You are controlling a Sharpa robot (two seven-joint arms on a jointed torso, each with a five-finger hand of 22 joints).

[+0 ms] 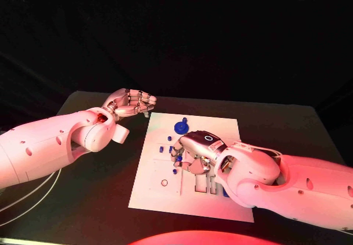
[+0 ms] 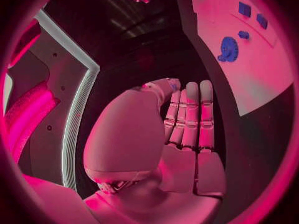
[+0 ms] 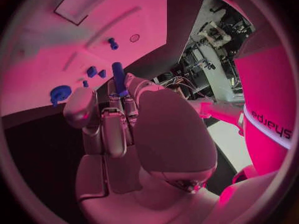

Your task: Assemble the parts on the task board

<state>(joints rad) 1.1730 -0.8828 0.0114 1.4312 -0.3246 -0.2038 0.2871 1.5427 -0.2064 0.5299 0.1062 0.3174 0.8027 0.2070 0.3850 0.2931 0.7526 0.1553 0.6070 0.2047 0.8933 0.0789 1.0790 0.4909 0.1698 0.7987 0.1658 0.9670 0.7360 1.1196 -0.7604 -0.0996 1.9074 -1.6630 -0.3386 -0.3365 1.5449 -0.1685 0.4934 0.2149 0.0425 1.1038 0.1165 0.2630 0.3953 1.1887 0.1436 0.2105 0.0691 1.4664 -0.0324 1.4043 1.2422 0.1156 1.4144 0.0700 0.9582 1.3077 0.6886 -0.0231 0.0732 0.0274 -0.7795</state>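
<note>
Fingers (image 3: 119, 104) of right hand (image 1: 195, 149) pinching a blue peg (image 3: 117, 73) over the board (image 1: 221, 204), left hand (image 1: 133, 103) off the board's far left corner, fingers curled in on nothing, blue gear (image 1: 181, 126) near the board's far edge

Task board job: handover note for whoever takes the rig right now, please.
Left hand: fingers curled in, holding nothing, off the task board's far left corner.
Right hand: over the middle of the board, holding a blue peg at its fingertips.
Parts: blue gear lies near the board's far edge; a few small blue pieces sit just left of the right hand; more blue shows under the right wrist.
Done: cannot tell what is seated.
Left: probably place the held peg, then the remaining pieces and the gear.
</note>
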